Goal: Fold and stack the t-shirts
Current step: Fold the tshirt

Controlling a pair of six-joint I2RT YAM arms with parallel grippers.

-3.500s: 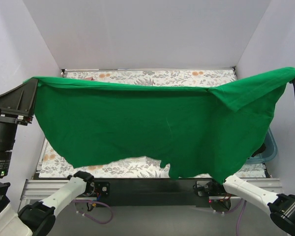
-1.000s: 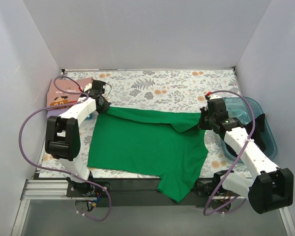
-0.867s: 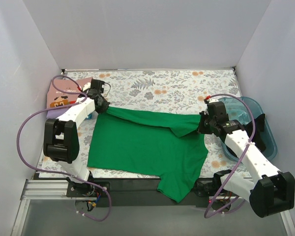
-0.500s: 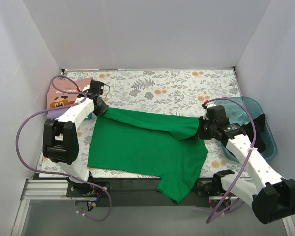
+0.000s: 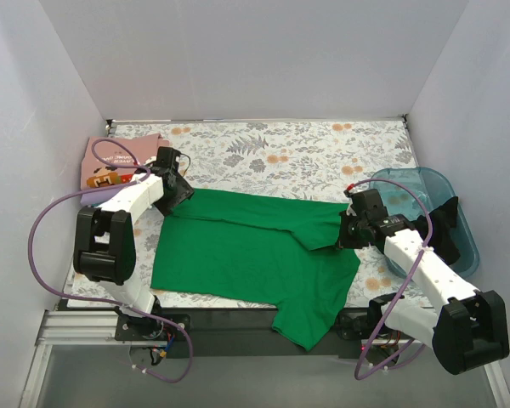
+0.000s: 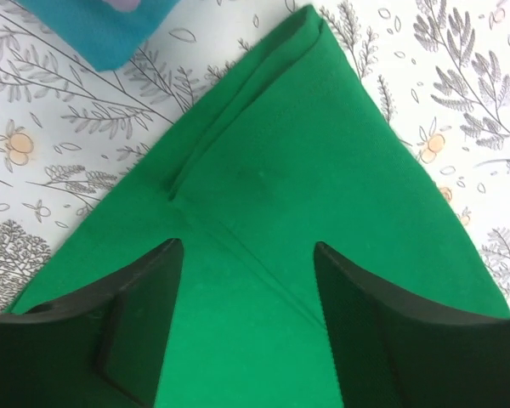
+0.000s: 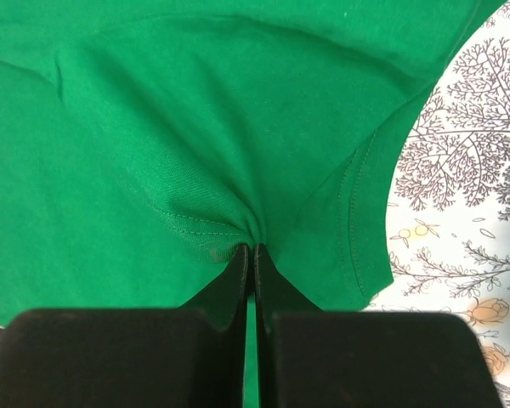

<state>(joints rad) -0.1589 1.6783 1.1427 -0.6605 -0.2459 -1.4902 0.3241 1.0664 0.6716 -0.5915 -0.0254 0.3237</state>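
Note:
A bright green t-shirt (image 5: 246,255) lies spread on the floral table, its far edge folded over toward me. One part hangs over the near table edge. My left gripper (image 5: 178,192) hovers over the shirt's far left corner (image 6: 323,161). In the left wrist view this gripper (image 6: 246,246) is open, with flat green cloth between the fingers and nothing held. My right gripper (image 5: 345,231) is at the shirt's right side. It (image 7: 252,248) is shut on a pinched fold of the green cloth (image 7: 195,127).
A pink t-shirt with cartoon print (image 5: 106,161) lies at the far left, with a teal cloth (image 6: 110,25) just beside the green corner. A translucent teal bin (image 5: 425,183) with dark cloth in it stands at the right. Grey walls enclose the floral table (image 5: 280,153).
The left gripper has opened and let go of the shirt's far left corner. The right gripper has drawn its pinched fold nearer, laying the far edge lower over the shirt.

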